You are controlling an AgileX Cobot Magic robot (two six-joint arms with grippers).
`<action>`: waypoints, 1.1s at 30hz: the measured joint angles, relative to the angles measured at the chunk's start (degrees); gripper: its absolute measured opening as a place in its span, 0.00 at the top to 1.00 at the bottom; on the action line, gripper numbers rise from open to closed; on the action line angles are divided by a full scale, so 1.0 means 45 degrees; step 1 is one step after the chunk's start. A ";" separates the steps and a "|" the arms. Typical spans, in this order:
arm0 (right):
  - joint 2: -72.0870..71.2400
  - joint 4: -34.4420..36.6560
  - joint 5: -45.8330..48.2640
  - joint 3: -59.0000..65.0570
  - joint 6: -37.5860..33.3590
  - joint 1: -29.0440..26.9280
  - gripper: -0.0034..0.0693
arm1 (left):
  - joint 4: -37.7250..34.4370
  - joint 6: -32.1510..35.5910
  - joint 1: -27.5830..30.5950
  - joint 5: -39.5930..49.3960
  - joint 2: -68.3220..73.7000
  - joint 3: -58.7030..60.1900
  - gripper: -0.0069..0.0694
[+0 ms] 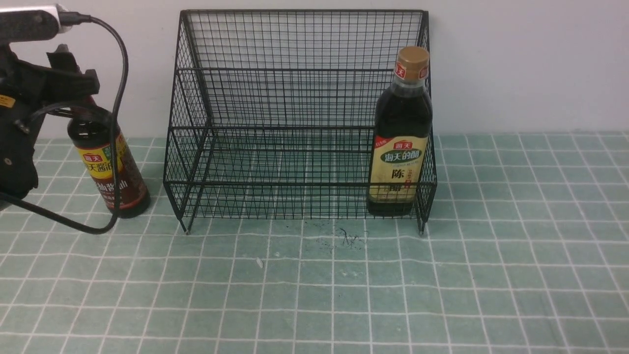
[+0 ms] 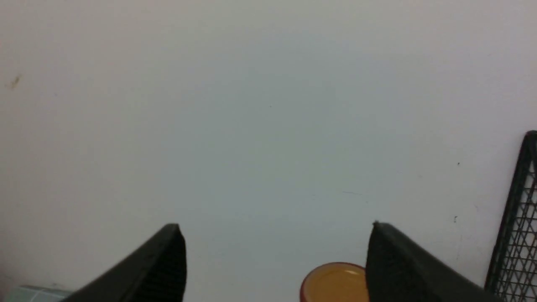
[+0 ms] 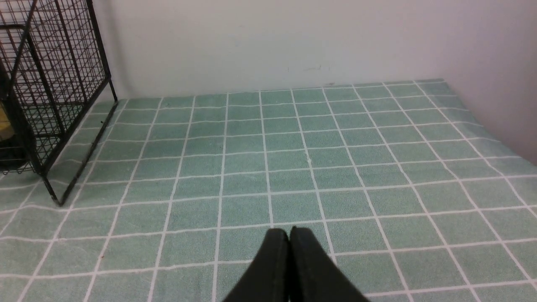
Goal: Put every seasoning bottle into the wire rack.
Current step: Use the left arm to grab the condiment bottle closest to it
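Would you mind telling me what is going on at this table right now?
The robot is putting bottles into the wire rack. The wider tan-capped bottle already stands at the rack's right end. The slim bottle is outside, left of the rack, and the left hand sits open at its cap, not gripping. The right hand is shut over the tablecloth right of the rack, holding nothing.

Even, diffuse lighting; shadows faint; front view sharp. Near my left fingers focus softens; wall slightly greyer toward 3 o'clock.
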 joint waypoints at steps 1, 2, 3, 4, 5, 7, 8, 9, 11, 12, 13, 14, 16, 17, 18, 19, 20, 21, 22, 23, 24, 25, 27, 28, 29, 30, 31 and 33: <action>0.0000 0.0000 0.0000 0.0000 0.0000 0.0000 0.97 | 0.0000 0.0000 0.0000 0.0000 0.0092 0.0000 0.23; 0.0000 0.0000 0.0000 0.0000 0.0000 0.0000 0.97 | 0.0000 0.0000 0.0000 0.0000 0.0137 0.0000 0.23; 0.0000 0.0000 0.0000 0.0000 0.0000 0.0000 0.97 | 0.0014 0.0000 0.0000 0.0000 0.0174 0.0000 0.23; 0.0000 0.0000 0.0000 0.0000 0.0000 0.0000 0.97 | 0.0042 -0.0056 0.0000 0.0019 0.0238 0.0000 0.23; 0.0000 0.0000 0.0000 0.0000 0.0000 0.0000 0.97 | 0.0069 -0.0147 0.0000 0.0019 0.0271 0.0000 0.23; 0.0000 0.0000 0.0000 0.0000 0.0000 0.0000 0.97 | 0.0144 -0.0427 0.0000 0.0019 0.0313 -0.0005 0.23; 0.0000 0.0000 0.0000 0.0000 0.0000 0.0000 0.97 | 0.0194 -0.0568 0.0000 0.0019 0.0314 -0.0005 0.23; 0.0000 0.0000 0.0000 0.0000 0.0000 0.0000 0.97 | 0.0249 -0.0732 0.0000 0.0019 0.0325 -0.0005 0.23; 0.0000 0.0000 0.0000 0.0000 0.0000 0.0000 0.97 | 0.0356 -0.0913 0.0000 0.0028 0.0339 -0.0005 0.23; 0.0000 0.0000 0.0000 0.0000 0.0000 0.0000 0.97 | 0.0366 -0.0922 0.0000 0.0028 0.0339 -0.0005 0.23; 0.0000 0.0000 0.0000 0.0000 0.0000 0.0000 0.97 | 0.0399 -0.0964 0.0000 0.0028 0.0350 -0.0005 0.23; 0.0000 0.0000 0.0000 0.0000 0.0000 0.0000 0.97 | 0.0409 -0.0990 0.0000 0.0028 0.0350 -0.0005 0.23; 0.0000 0.0000 0.0000 0.0000 0.0000 0.0000 0.97 | 0.0424 -0.1014 0.0000 0.0028 0.0353 -0.0005 0.23; 0.0000 0.0000 0.0000 0.0000 0.0000 0.0000 0.97 | 0.0434 -0.1014 0.0000 0.0028 0.0364 -0.0005 0.23; 0.0000 0.0000 0.0000 0.0000 0.0000 0.0000 0.97 | 0.0438 -0.1028 0.0000 0.0028 0.0395 -0.0005 0.23; 0.0000 0.0000 0.0000 0.0000 0.0000 0.0000 0.97 | 0.0438 -0.1059 0.0000 0.0015 0.0452 -0.0015 0.23; 0.0000 0.0000 0.0000 0.0000 0.0000 0.0000 0.97 | 0.0450 -0.1074 0.0000 0.0015 0.0464 -0.0015 0.23; 0.0000 0.0000 0.0000 0.0000 0.0000 0.0000 0.97 | 0.0465 -0.1177 0.0000 -0.0106 0.0575 -0.0031 0.23; 0.0000 0.0000 0.0000 0.0000 0.0000 0.0000 0.97 | 0.0510 -0.1298 0.0000 -0.0274 0.0682 -0.0058 0.23; 0.0000 0.0000 0.0000 0.0000 0.0000 0.0000 0.97 | 0.0518 -0.1323 0.0000 -0.0305 0.0704 -0.0057 0.23; 0.0000 0.0000 0.0000 0.0000 0.0000 0.0000 0.97 | 0.0547 -0.1485 0.0000 -0.0458 0.0835 -0.0072 0.23; 0.0000 0.0000 0.0000 0.0000 0.0000 0.0000 0.97 | 0.0574 -0.1606 0.0000 -0.0420 0.0954 -0.0112 0.23; 0.0000 0.0000 0.0000 0.0000 0.0000 0.0000 0.97 | 0.0558 -0.1750 0.0000 -0.0174 0.1185 -0.0098 0.23; 0.0000 0.0000 0.0000 0.0000 0.0000 0.0000 0.97 | 0.0548 -0.1900 0.0000 0.0034 0.1348 -0.0072 0.23; 0.0000 0.0000 0.0000 0.0000 0.0000 0.0000 0.97 | 0.0548 -0.1979 0.0000 0.0103 0.1405 -0.0046 0.23; 0.0000 0.0000 0.0000 0.0000 0.0000 0.0000 0.97 | 0.0534 -0.2011 0.0000 0.0118 0.1419 -0.0032 0.23; 0.0000 0.0000 0.0000 0.0000 0.0000 0.0000 0.97 | 0.0534 -0.2011 0.0000 0.0118 0.1419 -0.0032 0.23; 0.0000 0.0000 0.0000 0.0000 0.0000 0.0000 0.97 | 0.0654 -0.2044 0.0000 0.0042 0.1419 -0.0032 0.23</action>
